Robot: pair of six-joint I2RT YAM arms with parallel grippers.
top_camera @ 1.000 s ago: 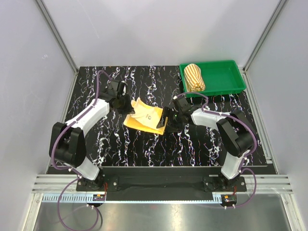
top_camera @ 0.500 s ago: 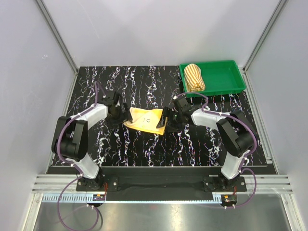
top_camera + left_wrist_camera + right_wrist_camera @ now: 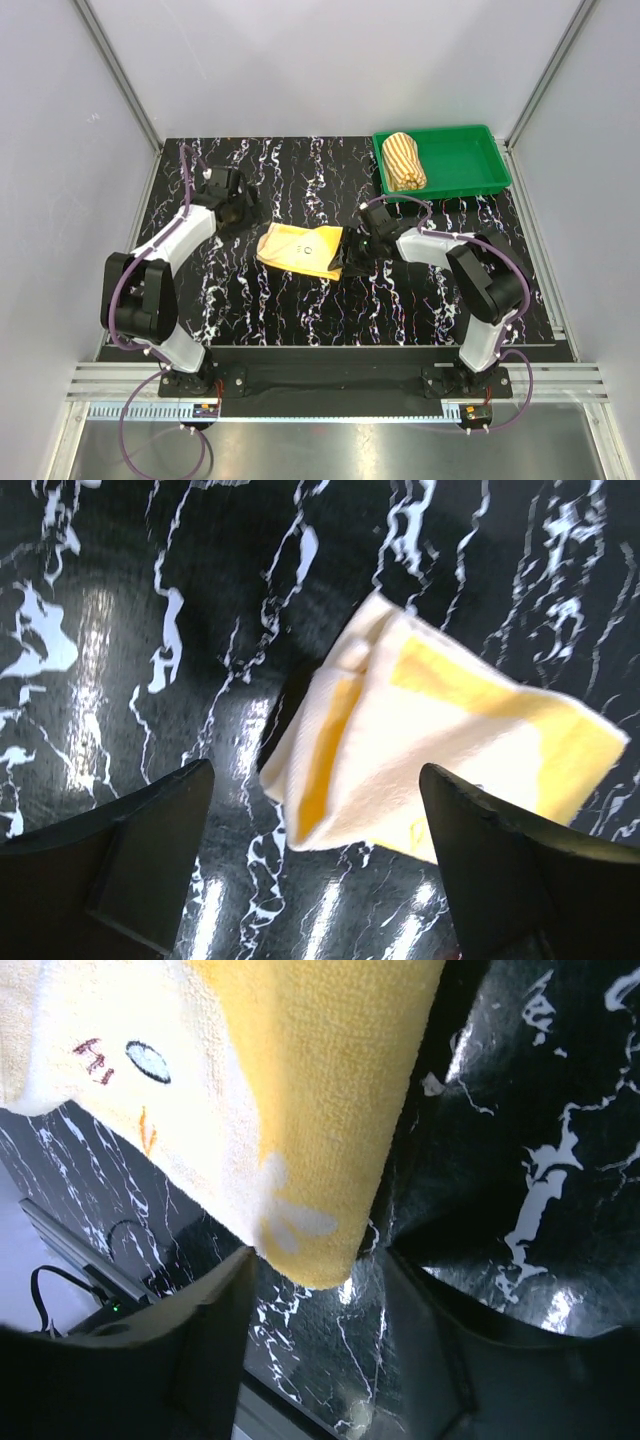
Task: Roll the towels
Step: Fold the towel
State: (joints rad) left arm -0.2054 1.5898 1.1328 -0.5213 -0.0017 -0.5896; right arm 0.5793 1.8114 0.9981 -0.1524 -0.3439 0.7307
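The yellow towel (image 3: 300,250) lies folded flat mid-table, with a small printed face on it. My left gripper (image 3: 243,212) is open and hangs up and left of the towel without touching it. In the left wrist view the yellow towel (image 3: 430,750) lies ahead of the wide-apart fingers (image 3: 150,850). My right gripper (image 3: 352,262) is at the towel's right end. It is open, and the towel's corner (image 3: 320,1250) lies between its fingers (image 3: 160,1360). The striped towel (image 3: 403,160) sits rolled in the green tray (image 3: 470,165).
The green tray stands at the back right corner of the black marbled table (image 3: 300,170). Grey walls and metal frame posts enclose the table on three sides. Both arm bases sit on the rail at the near edge.
My left gripper opened and let go of the raised towel edge, which dropped flat. The left arm then drew back toward the far left. The right gripper's fingers have narrowed around the towel's corner.
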